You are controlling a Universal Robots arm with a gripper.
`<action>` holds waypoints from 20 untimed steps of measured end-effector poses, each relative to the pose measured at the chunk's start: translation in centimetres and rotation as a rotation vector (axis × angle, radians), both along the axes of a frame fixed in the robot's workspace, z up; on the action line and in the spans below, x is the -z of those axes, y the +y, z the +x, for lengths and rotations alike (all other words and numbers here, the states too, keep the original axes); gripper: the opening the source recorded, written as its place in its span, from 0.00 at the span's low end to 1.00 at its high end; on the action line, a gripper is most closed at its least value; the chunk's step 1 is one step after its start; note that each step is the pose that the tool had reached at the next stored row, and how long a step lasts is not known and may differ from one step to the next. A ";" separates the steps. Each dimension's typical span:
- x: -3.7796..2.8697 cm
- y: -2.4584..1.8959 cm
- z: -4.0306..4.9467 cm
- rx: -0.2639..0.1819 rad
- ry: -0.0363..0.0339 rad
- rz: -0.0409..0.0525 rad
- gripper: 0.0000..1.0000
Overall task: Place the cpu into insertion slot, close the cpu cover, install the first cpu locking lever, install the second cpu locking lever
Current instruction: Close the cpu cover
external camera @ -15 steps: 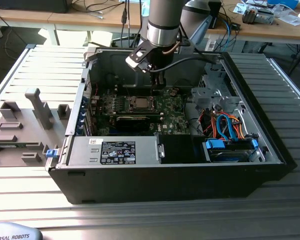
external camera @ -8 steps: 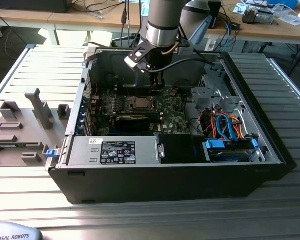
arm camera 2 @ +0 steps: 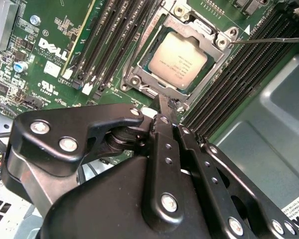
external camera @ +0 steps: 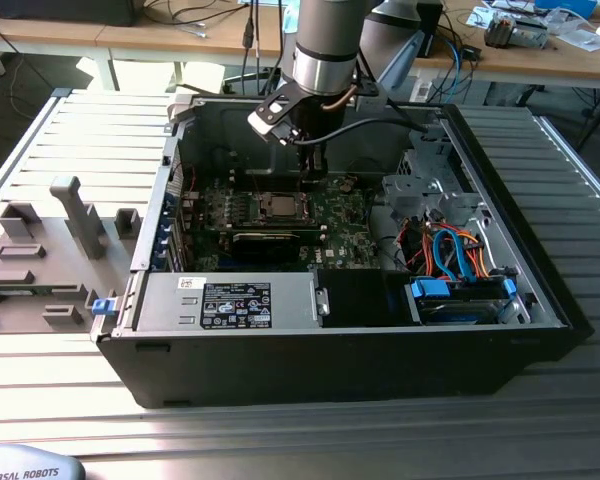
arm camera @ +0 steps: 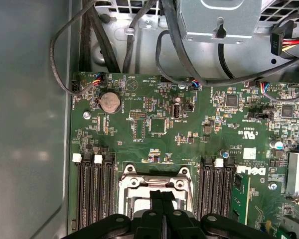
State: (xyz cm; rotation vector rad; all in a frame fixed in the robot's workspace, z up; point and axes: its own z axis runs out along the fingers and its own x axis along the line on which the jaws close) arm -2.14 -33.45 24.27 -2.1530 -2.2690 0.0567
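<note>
While dull grey cpu [arm camera 2: 179, 60] lies framed by shiny cpu cover [arm camera 2: 192, 29], black hand [arm camera 2: 167, 107] closed, empty.

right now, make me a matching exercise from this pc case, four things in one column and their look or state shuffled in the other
Things:
1 cpu
2 cpu cover
3 end effector
4 coin battery

States:
a round silver disc on the green board
b fingers shut, tip close by the metal frame's edge
c silver frame lying flat, with a square opening
d dull grey square, framed by metal on all sides

Pairs: 1-d, 2-c, 3-b, 4-a
</note>
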 end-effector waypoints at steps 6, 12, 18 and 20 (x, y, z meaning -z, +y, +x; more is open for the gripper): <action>0.14 0.00 -0.01 0.000 0.0000 0.0001 0.11; 0.41 0.00 -0.07 0.000 0.0000 0.0000 0.11; 0.54 0.00 -0.69 0.000 0.0000 0.0000 0.11; 0.56 0.00 -0.88 0.000 0.0000 0.0001 0.11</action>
